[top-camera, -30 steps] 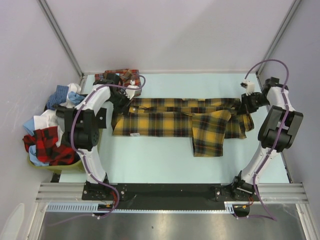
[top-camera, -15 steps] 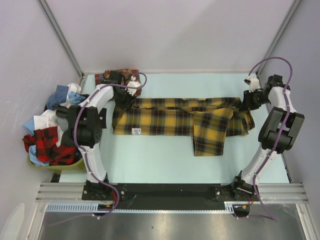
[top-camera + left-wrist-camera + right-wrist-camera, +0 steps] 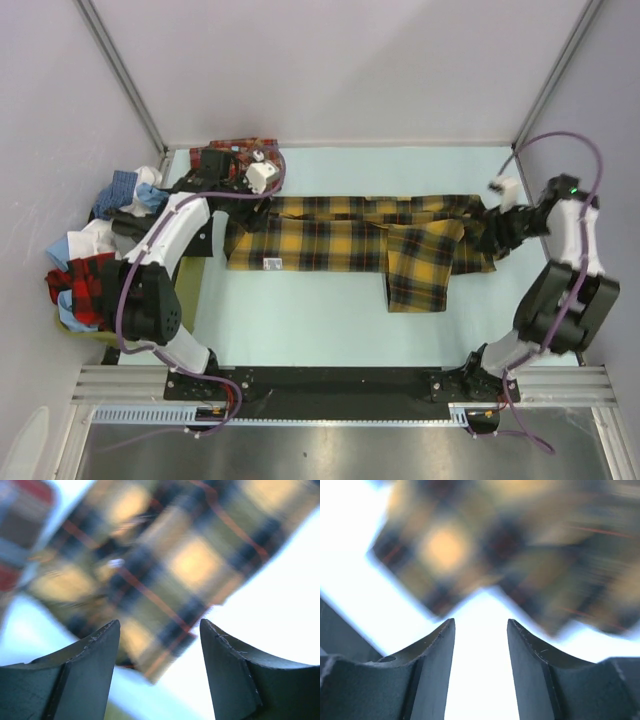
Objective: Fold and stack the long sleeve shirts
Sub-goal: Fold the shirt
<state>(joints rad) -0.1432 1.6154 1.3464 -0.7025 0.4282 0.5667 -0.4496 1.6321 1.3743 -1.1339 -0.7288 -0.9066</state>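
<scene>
One of the long sleeve shirts, yellow-and-black plaid (image 3: pixel 330 235), lies as a long folded strip across the table (image 3: pixel 300 310), one flap (image 3: pixel 415 275) reaching toward the near edge. My left gripper (image 3: pixel 258 207) hovers open over its left end, nothing between the fingers; the left wrist view shows blurred plaid (image 3: pixel 165 565) beyond the left gripper (image 3: pixel 160 625). My right gripper (image 3: pixel 486 236) hangs open just off the shirt's right end. In its wrist view the right gripper (image 3: pixel 481 622) frames bare table, with plaid (image 3: pixel 520 540) ahead. The red-orange plaid shirt (image 3: pixel 240 152) sits at the back left corner.
A yellow-green basket (image 3: pixel 150 332) heaped with red, blue and white clothes (image 3: pixel 95 280) stands off the table's left edge, beside the left arm. Metal frame posts (image 3: pixel 125 75) rise at the back corners. Grey walls close in on the sides.
Both grippers have opened and let go of the yellow shirt's ends. The right arm has drawn back toward the near right; the left arm has lifted off the cloth.
</scene>
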